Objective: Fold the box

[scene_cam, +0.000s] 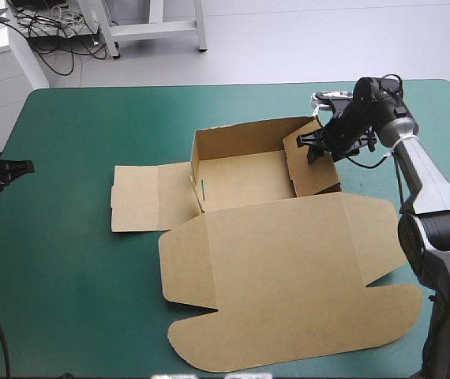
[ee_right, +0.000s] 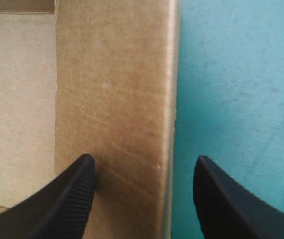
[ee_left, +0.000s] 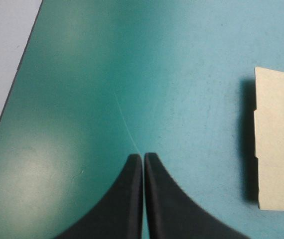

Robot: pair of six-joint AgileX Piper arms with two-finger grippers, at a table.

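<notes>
The table, under its teal-green cover, carries one item, the brown box, lying at centre and towards the right side. The box is partly formed. Its largest part, the lid, lies flat on the cover, spreading from the tray towards the near edge. The tray stands open behind it, with the back wall and right wall raised. The left side panel lies flat on the cover, unfolded outward from the tray. The right arm reaches in from the right side, and the right gripper sits at the upper edge of the right wall. In the right wrist view this gripper is spread wide and straddles that wall, one finger on the tray side and the other over bare cover outside. It grasps nothing, and contact with the board cannot be confirmed. The left gripper is near the table's left edge, well apart from the box. In the left wrist view this gripper is clenched empty, its black fingers meeting in a point over bare cover, with the edge of the flat panel ahead and to one side.
</notes>
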